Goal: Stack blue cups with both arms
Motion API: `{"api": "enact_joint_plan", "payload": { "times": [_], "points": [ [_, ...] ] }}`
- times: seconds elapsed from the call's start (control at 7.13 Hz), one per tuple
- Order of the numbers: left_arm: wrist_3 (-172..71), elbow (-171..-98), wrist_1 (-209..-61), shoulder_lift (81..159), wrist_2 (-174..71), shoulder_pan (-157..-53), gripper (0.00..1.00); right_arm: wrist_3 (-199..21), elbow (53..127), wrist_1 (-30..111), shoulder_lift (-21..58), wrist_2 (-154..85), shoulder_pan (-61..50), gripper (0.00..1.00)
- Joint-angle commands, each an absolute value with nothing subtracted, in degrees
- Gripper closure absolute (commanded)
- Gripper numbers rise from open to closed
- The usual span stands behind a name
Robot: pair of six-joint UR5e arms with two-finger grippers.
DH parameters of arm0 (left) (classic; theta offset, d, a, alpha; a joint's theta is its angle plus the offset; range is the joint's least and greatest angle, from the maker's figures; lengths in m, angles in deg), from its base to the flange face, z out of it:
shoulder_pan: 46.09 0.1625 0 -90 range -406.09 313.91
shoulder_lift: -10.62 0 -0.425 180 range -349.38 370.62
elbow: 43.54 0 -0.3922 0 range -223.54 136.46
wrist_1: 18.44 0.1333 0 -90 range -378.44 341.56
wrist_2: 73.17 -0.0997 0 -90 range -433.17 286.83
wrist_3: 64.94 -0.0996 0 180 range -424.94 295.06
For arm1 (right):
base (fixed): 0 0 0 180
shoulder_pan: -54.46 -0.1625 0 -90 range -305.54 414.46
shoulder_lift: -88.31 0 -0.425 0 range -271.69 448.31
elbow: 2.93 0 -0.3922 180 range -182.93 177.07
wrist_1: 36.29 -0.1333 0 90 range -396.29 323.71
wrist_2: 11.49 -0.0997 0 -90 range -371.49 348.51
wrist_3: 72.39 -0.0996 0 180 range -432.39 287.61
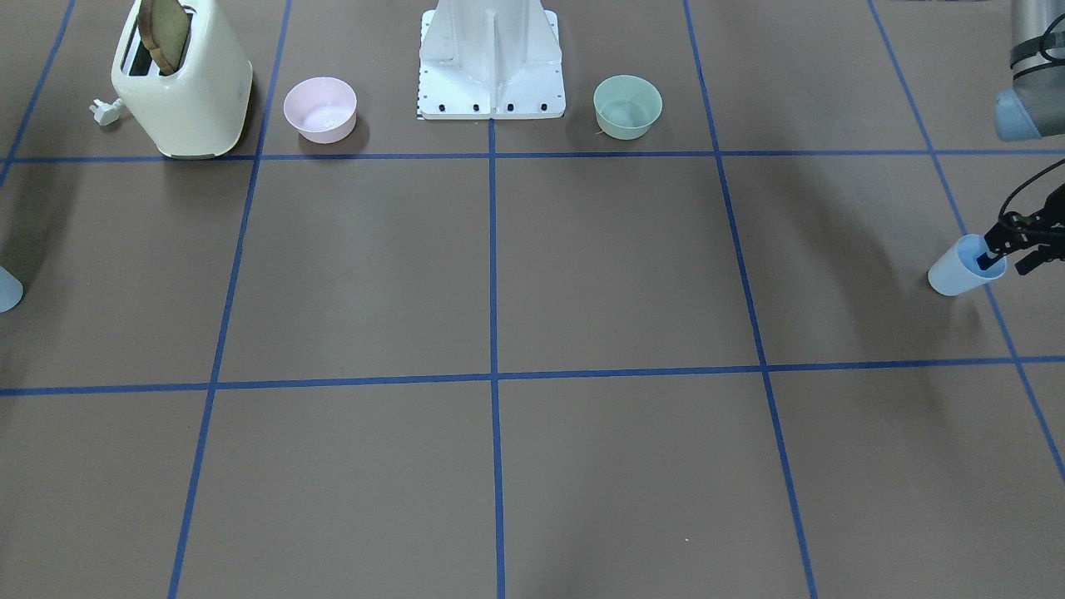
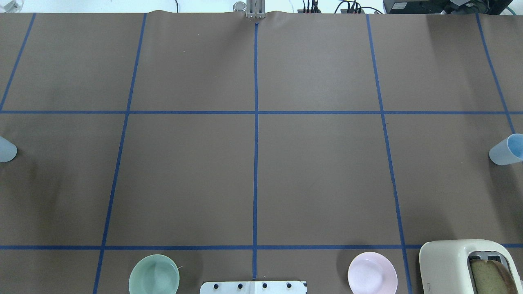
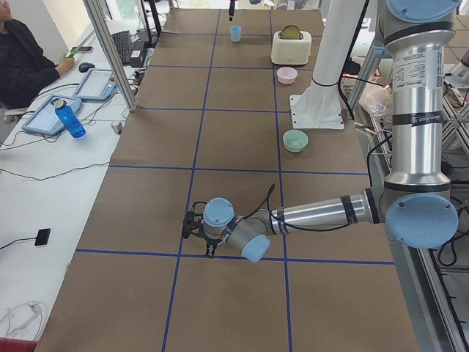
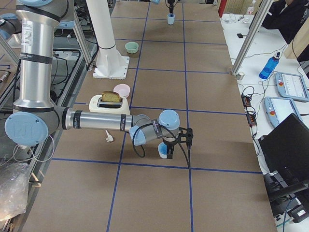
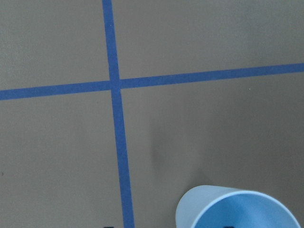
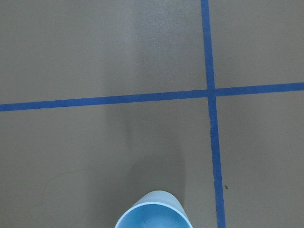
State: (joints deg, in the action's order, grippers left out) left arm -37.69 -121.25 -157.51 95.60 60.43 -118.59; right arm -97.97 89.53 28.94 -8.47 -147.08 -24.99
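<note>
Left end effector (image 1: 1008, 259) straddles a blue cup (image 1: 953, 273) rim, apart, unseen overhead; right end effector (image 4: 169, 147): cannot tell.

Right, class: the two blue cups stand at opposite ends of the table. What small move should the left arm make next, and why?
Probably close the left fingers on the wall of the blue cup. In the front view one finger seems inside its rim and the other outside, apart, and the cup appears to rest on the table. It needs gripping before any lift.
</note>
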Motion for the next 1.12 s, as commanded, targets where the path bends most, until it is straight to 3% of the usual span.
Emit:
{"api": "enact_joint_plan", "payload": {
  "times": [0.0, 0.56, 0.98],
  "points": [
    [-37.6, -121.2, -157.4, 96.0, 60.4, -118.2, 1.00, -98.0, 89.5, 29.0, -8.4, -147.0, -25.0, 0.00],
    [-36.0, -124.5, -154.3, 98.0, 62.5, -118.0, 1.00, -97.4, 88.6, 28.9, -8.6, -146.6, -25.0, 0.00],
    [-31.8, -141.7, -133.9, 99.9, 64.3, -118.0, 1.00, -97.2, 86.6, 28.8, -8.6, -146.6, -24.5, 0.00]
  ]
}}
